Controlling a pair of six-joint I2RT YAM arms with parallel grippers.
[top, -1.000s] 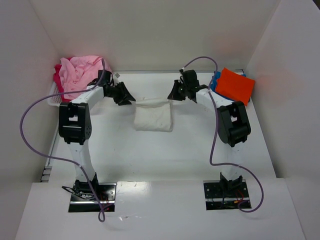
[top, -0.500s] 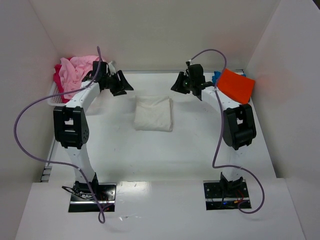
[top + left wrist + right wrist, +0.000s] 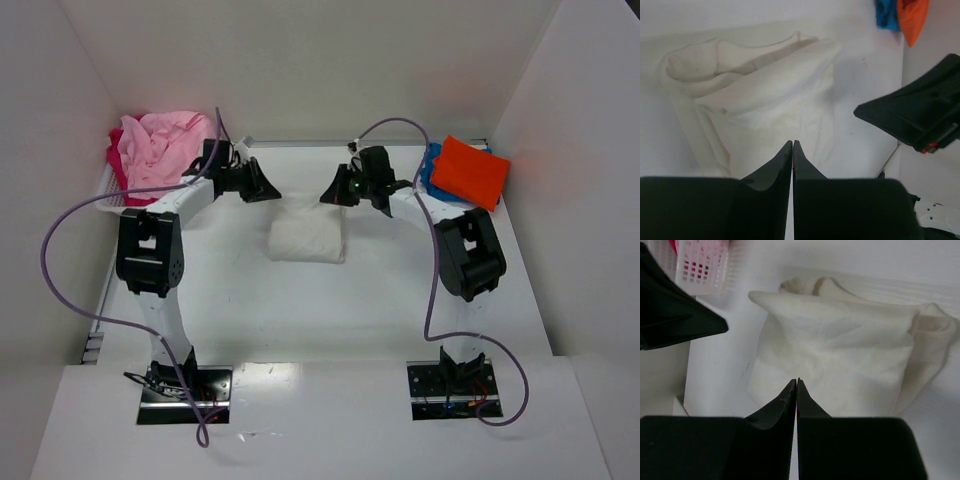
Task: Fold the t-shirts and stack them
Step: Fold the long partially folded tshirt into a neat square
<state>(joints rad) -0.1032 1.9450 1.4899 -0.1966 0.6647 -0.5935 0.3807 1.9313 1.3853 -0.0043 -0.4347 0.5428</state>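
Note:
A folded cream-white t-shirt (image 3: pixel 308 233) lies on the table between my arms; it also shows in the left wrist view (image 3: pixel 760 100) and the right wrist view (image 3: pixel 840 355). My left gripper (image 3: pixel 268 190) is shut and empty, above the shirt's far left corner (image 3: pixel 792 142). My right gripper (image 3: pixel 328 196) is shut and empty, above the shirt's far right corner (image 3: pixel 797 381). A folded orange t-shirt (image 3: pixel 468 170) lies on a blue one (image 3: pixel 430 165) at the far right. Pink (image 3: pixel 160 145) and red-magenta (image 3: pixel 117 165) shirts sit crumpled in the basket.
The white slotted basket (image 3: pixel 108 200) stands at the far left corner, also in the right wrist view (image 3: pixel 702 265). White walls enclose the table on the left, back and right. Purple cables loop over both arms.
Both grippers moved in toward the cream-white shirt from the far corners and now hover over its far edge. A second ago they held its far edge raised; it now lies rumpled in raised folds.

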